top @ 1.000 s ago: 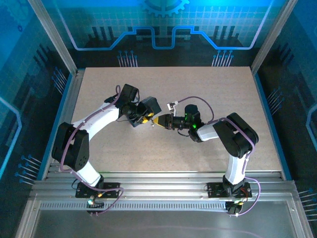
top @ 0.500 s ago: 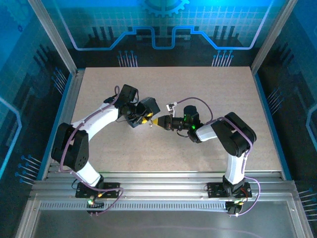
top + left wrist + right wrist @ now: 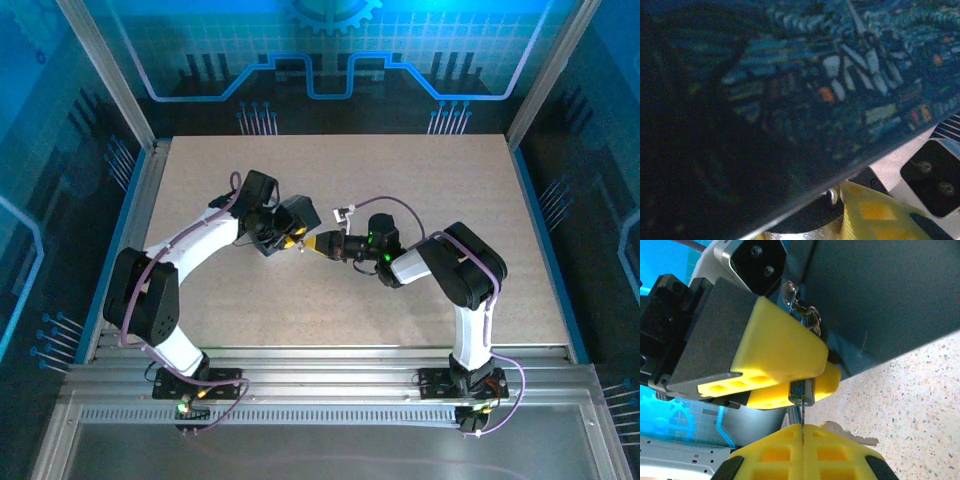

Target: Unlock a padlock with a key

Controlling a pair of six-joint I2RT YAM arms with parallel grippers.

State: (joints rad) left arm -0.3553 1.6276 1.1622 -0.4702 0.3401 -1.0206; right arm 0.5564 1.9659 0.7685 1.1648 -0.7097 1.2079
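Pinching the key (image 3: 802, 416), a thin dark blade, in the seam of the right gripper (image 3: 802, 437), with both yellow fingers (image 3: 775, 455) pressed flat together on it. Pointing that blade straight up at the underside of the padlock (image 3: 801, 391), a small silvery block, with the tip touching or just entering; cannot tell which. Clamping the padlock from two sides with the left gripper (image 3: 815, 380): a large yellow finger above, a smaller one below, and the lock wedged at their tips. Standing directly behind lock and fingers: the dark blue box (image 3: 885, 295), at upper right in the right wrist view, with a small metal ring fitting (image 3: 801, 307) at its edge, just above the upper finger. Lying just beside the right fingertips, at lower right: a silver key-shaped piece (image 3: 852, 436), seen against the speckled tabletop (image 3: 920, 405); resting or hanging, cannot tell. Viewed from above: meeting tip to tip near mid-table, slightly left of centre, with the left arm reaching in from the left, the right arm folded in from the right, and the box tilted beside the left wrist. Viewed from the left wrist: printed box face close and blurred, one yellow finger at the bottom edge, a small metal stud (image 3: 832, 195) beside it, touching or nearly so.
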